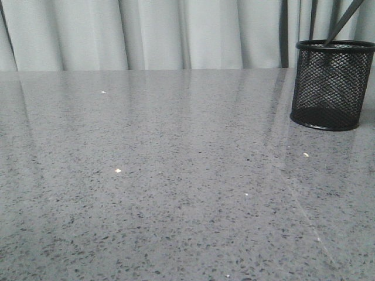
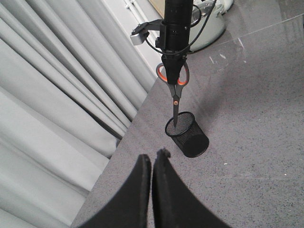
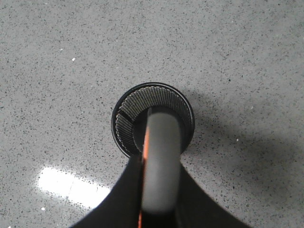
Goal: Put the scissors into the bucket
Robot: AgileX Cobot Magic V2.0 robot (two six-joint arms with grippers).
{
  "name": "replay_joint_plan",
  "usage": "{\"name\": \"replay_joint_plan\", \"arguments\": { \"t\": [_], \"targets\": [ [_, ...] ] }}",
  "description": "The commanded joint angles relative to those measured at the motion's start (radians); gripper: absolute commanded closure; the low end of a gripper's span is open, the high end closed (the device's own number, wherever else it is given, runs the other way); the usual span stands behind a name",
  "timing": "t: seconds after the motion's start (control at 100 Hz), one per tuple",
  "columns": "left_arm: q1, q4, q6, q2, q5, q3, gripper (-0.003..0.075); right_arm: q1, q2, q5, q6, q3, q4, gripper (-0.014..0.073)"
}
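Scissors [image 2: 175, 90] hang point-down, tips just inside the bucket [image 2: 187, 134].
My right gripper [image 2: 173, 64] clamps the handles; front view cuts it off. Left gripper [image 2: 152, 164] looks closed, empty.

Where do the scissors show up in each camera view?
Front view: only a dark blade of the scissors at the top right, entering the bucket.
Left wrist view: hanging point-down from the right claw.
Right wrist view: grey handle, centre bottom.
Shared landmark: the bucket.

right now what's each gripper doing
left gripper: shut, holding nothing
right gripper: shut on the scissors, blade tips in the bucket
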Motion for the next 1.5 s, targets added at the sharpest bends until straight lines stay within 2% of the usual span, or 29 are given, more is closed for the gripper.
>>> {"name": "replay_joint_plan", "arguments": {
  "t": [0.0,0.46,0.51,0.58,0.7,0.77,0.82,0.99,1.04,1.09,1.14,1.19,1.23,1.29,1.37,1.49],
  "targets": [
    [-0.009,-0.012,-0.013,0.011,-0.085,-0.016,0.074,0.011,-0.028,0.03,0.001,-0.018,0.014,0.0658],
    [-0.009,-0.018,-0.013,0.013,-0.084,-0.016,0.0739,0.022,0.17,-0.021,0.001,-0.018,0.007,0.0641],
    [-0.009,-0.023,-0.013,0.013,-0.082,-0.016,0.074,0.022,0.174,-0.029,0.001,-0.018,0.007,0.0596],
    [-0.009,-0.024,-0.013,0.013,-0.081,-0.016,0.074,0.022,0.173,-0.042,0.001,-0.02,0.007,0.0477],
    [-0.009,-0.024,-0.013,0.013,-0.081,-0.016,0.074,0.022,0.173,-0.058,0.001,-0.046,0.007,0.0202],
    [-0.009,-0.024,-0.013,0.013,-0.081,-0.016,0.074,0.022,0.173,-0.066,0.001,-0.074,0.007,0.0109],
    [-0.009,-0.024,-0.013,0.013,-0.081,-0.016,0.074,0.022,0.173,-0.07,0.001,-0.102,0.007,0.0088],
    [-0.009,-0.022,-0.017,0.013,-0.135,0.01,0.074,0.022,0.169,-0.068,0.0,-0.233,0.007,0.0097],
    [-0.009,-0.002,-0.053,0.013,-0.175,0.029,0.074,0.022,0.157,-0.061,0.0,-0.269,0.013,0.0131],
    [-0.009,0.046,-0.129,0.01,-0.225,0.059,0.074,0.022,0.138,-0.052,0.0,-0.292,0.034,0.0224],
    [-0.009,0.1,-0.19,0.0,-0.268,0.096,0.074,0.022,0.108,-0.045,0.0,-0.296,0.055,0.0373],
    [-0.009,0.156,-0.242,-0.022,-0.316,0.146,0.074,0.022,0.071,-0.029,-0.003,-0.292,0.057,0.0568],
    [-0.009,0.189,-0.277,-0.043,-0.365,0.199,0.074,0.022,0.034,-0.021,-0.016,-0.282,0.057,0.0669],
    [-0.009,0.216,-0.309,-0.094,-0.442,0.281,0.074,0.022,-0.031,-0.021,-0.018,-0.241,0.057,0.0635],
    [-0.009,0.23,-0.326,-0.168,-0.561,0.417,0.074,0.023,-0.159,-0.052,-0.02,-0.147,0.065,0.0638],
    [-0.009,0.23,-0.326,-0.274,-0.67,0.604,0.074,0.04,-0.405,-0.196,-0.061,0.118,0.095,0.0638]
  ]
}}
